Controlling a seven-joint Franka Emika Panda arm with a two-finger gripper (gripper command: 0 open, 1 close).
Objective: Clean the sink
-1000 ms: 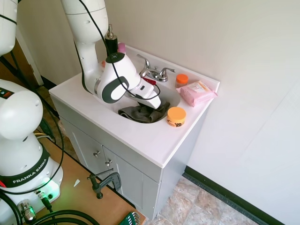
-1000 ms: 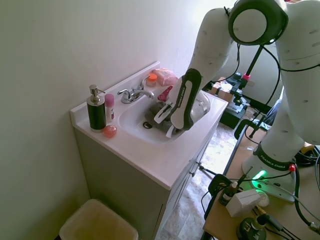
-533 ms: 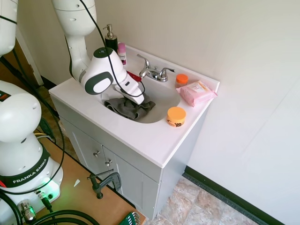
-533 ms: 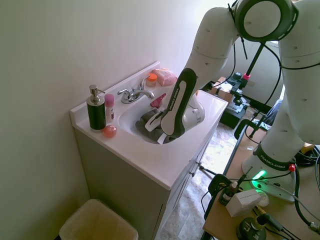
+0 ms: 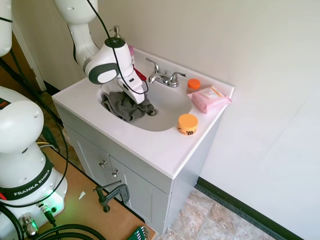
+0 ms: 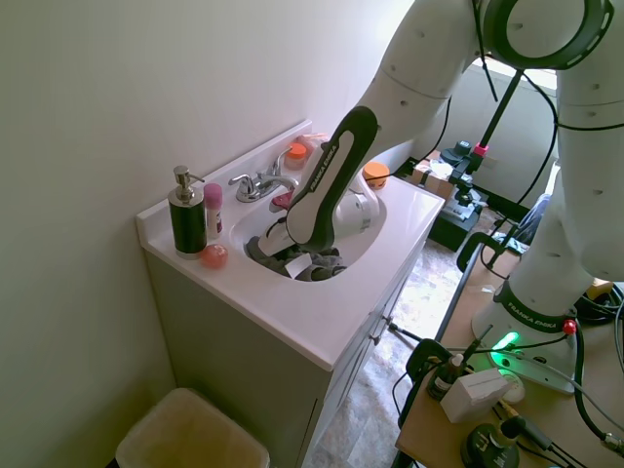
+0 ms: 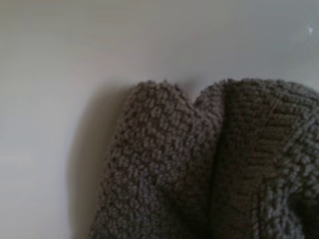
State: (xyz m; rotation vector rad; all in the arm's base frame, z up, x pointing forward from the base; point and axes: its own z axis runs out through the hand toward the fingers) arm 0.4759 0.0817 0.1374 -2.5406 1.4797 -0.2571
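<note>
The sink [image 5: 167, 107] is set in the white worktop [image 5: 150, 147], and the end effector [image 5: 134, 101] reaches down into its soap-side end. Beneath it, a grey cloth [image 5: 125, 106] lies bunched against the basin wall. The fingers are hidden, so I cannot tell whether they grip. The faucet [image 5: 164, 76] stands just behind, an orange jar [image 5: 188, 124] well off on the rim.

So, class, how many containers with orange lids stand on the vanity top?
2. The large orange-lidded jar stands at the basin's front rim; the small orange-capped jar stands beside the faucet. The arm may hide others.
</note>
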